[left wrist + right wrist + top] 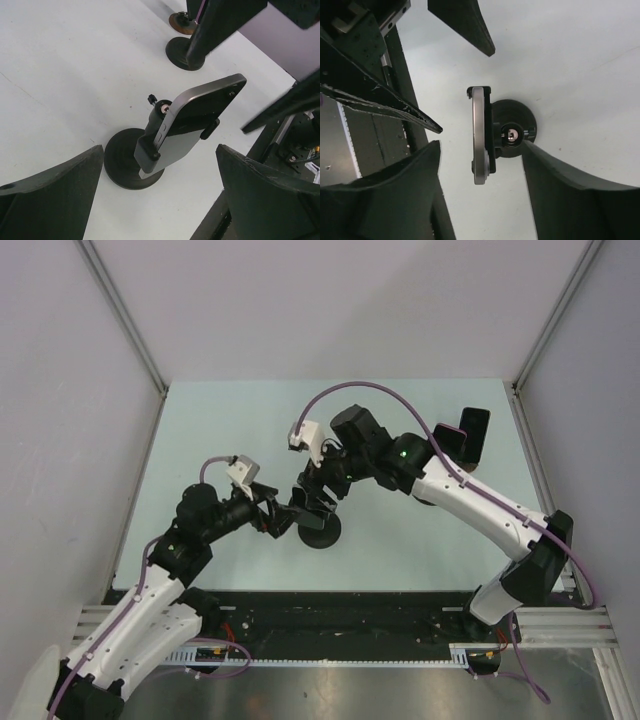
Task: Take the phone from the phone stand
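Note:
The phone (pixel 200 107), silver-edged with a dark face, sits tilted in the clamp of the black phone stand (pixel 127 162) with its round base on the table. In the top view the stand (pixel 320 533) is at mid-table between both arms. My left gripper (pixel 160 150) is open, its fingers either side of the stand and apart from it. In the right wrist view the phone (pixel 478 135) shows edge-on against the stand (pixel 514 127). My right gripper (pixel 481 145) is open above it, its fingers straddling the phone and stand without a grip.
A second dark phone on a stand (pixel 470 435) is at the back right, and its black base (pixel 184 51) shows in the left wrist view. The table's near edge has a black rail (pixel 350 615). Grey walls enclose the table.

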`<control>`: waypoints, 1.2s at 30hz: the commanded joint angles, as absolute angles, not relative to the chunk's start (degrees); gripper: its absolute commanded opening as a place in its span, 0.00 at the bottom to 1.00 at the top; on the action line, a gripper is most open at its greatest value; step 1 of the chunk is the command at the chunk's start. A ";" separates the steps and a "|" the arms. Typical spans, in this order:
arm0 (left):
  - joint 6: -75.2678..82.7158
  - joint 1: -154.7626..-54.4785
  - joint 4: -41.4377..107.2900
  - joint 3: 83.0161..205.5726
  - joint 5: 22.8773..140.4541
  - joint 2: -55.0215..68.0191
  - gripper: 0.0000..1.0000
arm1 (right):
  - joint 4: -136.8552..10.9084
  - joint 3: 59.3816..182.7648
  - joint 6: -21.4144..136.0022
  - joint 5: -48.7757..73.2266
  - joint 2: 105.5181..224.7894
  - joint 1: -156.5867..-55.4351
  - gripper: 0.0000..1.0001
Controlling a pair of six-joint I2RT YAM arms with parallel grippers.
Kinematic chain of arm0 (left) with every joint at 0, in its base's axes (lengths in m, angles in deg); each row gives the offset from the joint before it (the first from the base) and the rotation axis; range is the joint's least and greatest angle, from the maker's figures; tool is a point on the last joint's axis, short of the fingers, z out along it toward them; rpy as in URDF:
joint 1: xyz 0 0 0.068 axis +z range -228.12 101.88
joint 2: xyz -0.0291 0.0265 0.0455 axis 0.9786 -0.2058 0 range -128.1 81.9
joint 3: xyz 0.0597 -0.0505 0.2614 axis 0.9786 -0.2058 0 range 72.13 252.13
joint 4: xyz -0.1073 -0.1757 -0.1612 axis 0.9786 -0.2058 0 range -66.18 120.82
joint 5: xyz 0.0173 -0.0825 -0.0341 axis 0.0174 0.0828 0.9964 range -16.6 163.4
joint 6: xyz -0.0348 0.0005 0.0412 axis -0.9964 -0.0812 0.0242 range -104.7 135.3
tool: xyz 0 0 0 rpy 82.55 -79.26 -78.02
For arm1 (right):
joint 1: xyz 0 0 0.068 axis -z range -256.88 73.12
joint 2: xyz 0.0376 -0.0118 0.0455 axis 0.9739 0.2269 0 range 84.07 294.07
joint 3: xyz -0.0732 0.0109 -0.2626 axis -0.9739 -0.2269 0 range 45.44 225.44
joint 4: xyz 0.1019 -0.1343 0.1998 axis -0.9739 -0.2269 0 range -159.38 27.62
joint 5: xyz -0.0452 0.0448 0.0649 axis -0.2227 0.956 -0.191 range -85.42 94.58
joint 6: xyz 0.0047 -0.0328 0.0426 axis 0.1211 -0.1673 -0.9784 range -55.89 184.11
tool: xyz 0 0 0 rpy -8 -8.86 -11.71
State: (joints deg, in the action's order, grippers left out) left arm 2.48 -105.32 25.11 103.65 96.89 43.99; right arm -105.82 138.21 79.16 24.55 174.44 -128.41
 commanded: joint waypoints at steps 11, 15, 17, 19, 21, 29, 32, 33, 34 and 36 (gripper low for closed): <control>6.08 -105.63 26.25 106.58 97.58 42.18 1.00 | -89.63 124.91 63.68 7.07 160.46 -130.15 0.89; 4.41 -105.63 26.25 106.05 95.20 42.97 1.00 | -84.28 117.53 57.97 2.58 157.73 -131.46 0.93; 3.62 -105.63 26.25 105.61 92.85 44.81 1.00 | -82.86 115.67 57.69 -0.49 157.64 -134.00 0.94; 2.74 -105.54 26.25 104.39 90.82 47.52 1.00 | -79.79 111.47 57.87 -2.35 157.55 -135.85 0.96; 2.56 -105.63 26.34 103.16 88.45 49.38 1.00 | -75.84 108.64 57.17 -4.55 157.55 -137.70 0.96; 0.81 -105.63 26.25 102.01 87.73 51.23 1.00 | -67.21 99.85 56.80 -16.67 157.55 -137.97 0.95; 0.10 -105.63 26.25 102.10 88.17 50.79 1.00 | -67.65 99.49 57.08 -17.12 156.68 -136.48 0.93; 0.19 -105.54 26.17 102.10 88.43 50.62 1.00 | -67.65 99.40 56.99 -17.12 156.24 -135.86 0.93; 0.19 -105.54 26.16 102.18 88.96 50.44 1.00 | -67.83 99.23 57.34 -17.39 155.88 -135.68 0.93; 0.27 -105.63 26.25 102.18 89.49 50.00 1.00 | -68.70 99.14 58.56 -17.82 154.92 -135.33 0.92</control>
State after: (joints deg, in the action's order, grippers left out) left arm 1.46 -105.37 25.35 102.23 88.63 50.64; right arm -72.42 99.35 57.17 -13.24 158.35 -136.56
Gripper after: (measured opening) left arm 0.996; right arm 0.928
